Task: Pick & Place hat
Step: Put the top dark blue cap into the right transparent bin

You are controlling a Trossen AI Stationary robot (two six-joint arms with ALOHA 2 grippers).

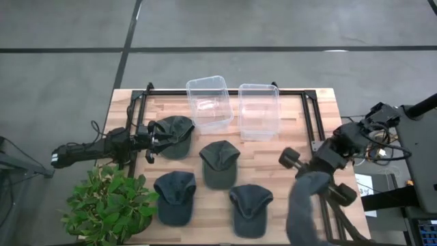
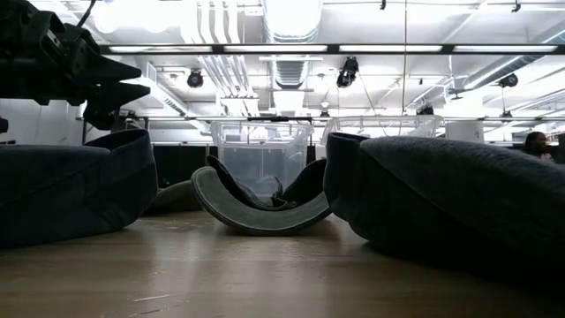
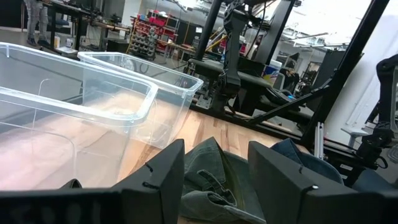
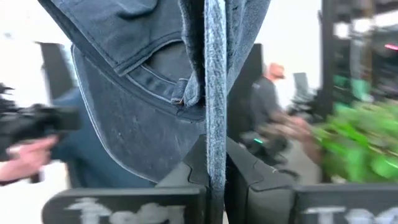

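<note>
Several dark caps lie on the wooden table [image 1: 273, 154]. My left gripper [image 1: 151, 141] is open at the far-left cap [image 1: 176, 133]; in the left wrist view the middle dark green cap [image 3: 211, 177] shows between its fingers, farther ahead. My right gripper [image 4: 214, 171] is shut on a blue denim cap [image 1: 304, 205], held high over the table's near right corner. The other caps rest at the middle [image 1: 220, 162], near left [image 1: 175, 197] and near middle [image 1: 250, 208]. My right gripper pinches the blue cap by its rim edge [image 4: 214, 124] between the two fingers. The inner band and crown [image 4: 143, 93] spread out beyond the fingertips. The cap is lifted clear of the table.
Two clear plastic bins [image 1: 210, 102] [image 1: 259, 109] stand side by side at the table's far edge. A potted plant [image 1: 109, 201] sits at the near left corner. A black frame [image 1: 311, 116] runs along the far and right sides. People show in the room behind.
</note>
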